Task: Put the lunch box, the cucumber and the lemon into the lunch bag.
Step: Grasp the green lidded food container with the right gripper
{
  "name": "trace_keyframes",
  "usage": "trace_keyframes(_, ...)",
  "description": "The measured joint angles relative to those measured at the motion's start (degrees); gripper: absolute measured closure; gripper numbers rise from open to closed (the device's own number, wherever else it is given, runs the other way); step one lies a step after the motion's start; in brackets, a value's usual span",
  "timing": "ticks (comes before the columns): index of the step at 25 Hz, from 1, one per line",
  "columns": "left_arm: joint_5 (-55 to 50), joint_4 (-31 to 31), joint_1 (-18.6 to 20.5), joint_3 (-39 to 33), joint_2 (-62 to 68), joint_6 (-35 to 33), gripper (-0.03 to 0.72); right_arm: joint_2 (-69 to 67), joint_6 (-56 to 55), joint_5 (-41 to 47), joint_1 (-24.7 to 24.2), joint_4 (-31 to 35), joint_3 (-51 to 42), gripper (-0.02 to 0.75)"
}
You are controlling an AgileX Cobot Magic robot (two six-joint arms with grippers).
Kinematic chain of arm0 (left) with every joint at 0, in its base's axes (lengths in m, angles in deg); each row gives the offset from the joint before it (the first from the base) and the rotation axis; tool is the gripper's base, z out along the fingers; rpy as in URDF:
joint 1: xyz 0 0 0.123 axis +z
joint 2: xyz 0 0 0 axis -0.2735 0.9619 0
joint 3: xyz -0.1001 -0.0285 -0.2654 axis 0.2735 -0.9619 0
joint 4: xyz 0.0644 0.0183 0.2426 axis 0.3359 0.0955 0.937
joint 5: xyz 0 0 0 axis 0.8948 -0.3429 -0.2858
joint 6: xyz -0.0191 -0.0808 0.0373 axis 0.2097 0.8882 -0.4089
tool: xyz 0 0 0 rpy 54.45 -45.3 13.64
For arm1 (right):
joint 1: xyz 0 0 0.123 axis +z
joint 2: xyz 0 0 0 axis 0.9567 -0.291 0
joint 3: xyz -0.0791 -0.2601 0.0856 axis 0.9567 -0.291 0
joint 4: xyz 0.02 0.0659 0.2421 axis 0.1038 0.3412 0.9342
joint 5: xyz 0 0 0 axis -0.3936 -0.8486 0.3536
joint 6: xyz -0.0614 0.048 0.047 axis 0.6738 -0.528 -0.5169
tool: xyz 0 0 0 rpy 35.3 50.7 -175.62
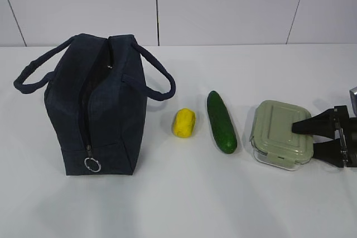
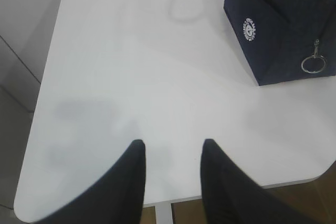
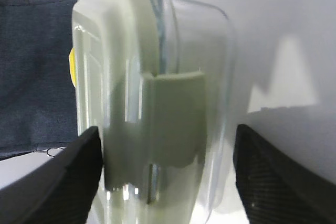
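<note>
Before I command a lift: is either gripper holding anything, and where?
Nothing yet. The right gripper straddles the lunch box with its jaws open, lid side and base side; the left gripper is empty over the table.

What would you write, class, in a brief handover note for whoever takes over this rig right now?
Left gripper: open, empty, over bare table near the lunch bag.
Right gripper: open, jaws either side of the lunch box; not closed on it.
Lunch bag stands at the left, its zipper looks partly open, ring pull low at the front.
Lemon, then cucumber, then lunch box lie in a row to its right.
Done: nothing packed.
Left: grip the lunch box, put it in the bag, then cucumber and lemon.
</note>
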Motion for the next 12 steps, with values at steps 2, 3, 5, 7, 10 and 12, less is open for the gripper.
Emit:
trace_keyframes(2, 0.0, 0.0, 0.0, 0.0, 0.0, 0.0, 0.449, 0.0, 0.0, 0.0, 0.0, 0.1, 0.0, 0.155)
trace_keyframes(3, 0.0, 0.0, 0.0, 0.0, 0.0, 0.0, 0.449, 0.0, 0.0, 0.0, 0.0, 0.1, 0.0, 0.155)
trace_keyframes(5, 0.0, 0.0, 0.0, 0.0, 0.0, 0.0, 0.449, 0.0, 0.0, 0.0, 0.0, 0.1, 0.0, 0.162)
trace_keyframes(7, 0.0, 0.0, 0.0, 0.0, 0.0, 0.0, 0.449, 0.0, 0.0, 0.0, 0.0, 0.1, 0.0, 0.182)
trace_keyframes(10, 0.0, 0.0, 0.0, 0.0, 0.0, 0.0, 0.449, 0.0, 0.0, 0.2, 0.0, 0.2, 0.0, 0.220)
trace_keyframes(12, 0.0, 0.0, 0.0, 0.0, 0.0, 0.0, 0.449, 0.0, 0.0, 0.2, 0.0, 0.3, 0.0, 0.231)
